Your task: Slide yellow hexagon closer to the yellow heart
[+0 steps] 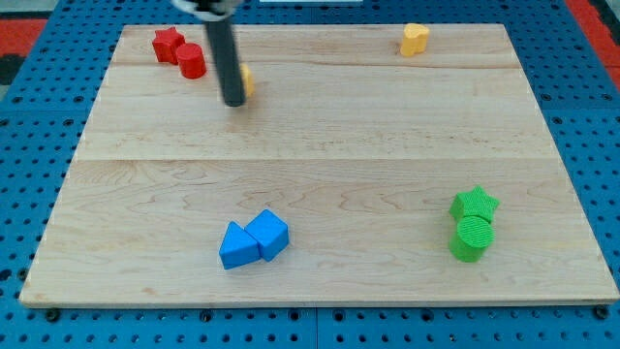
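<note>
The yellow hexagon [248,81] lies at the view's upper left, mostly hidden behind my dark rod. My tip [234,102] rests on the board right against the hexagon's left side. The yellow heart [415,39] sits near the board's top edge, to the right of centre and far to the right of the hexagon.
A red star [167,43] and a red cylinder [191,61] sit touching just left of the rod. A blue triangle [235,245] and a blue cube [268,234] touch at the lower middle. A green star [475,204] and a green cylinder [472,237] touch at lower right. The wooden board [320,145] lies on a blue pegboard.
</note>
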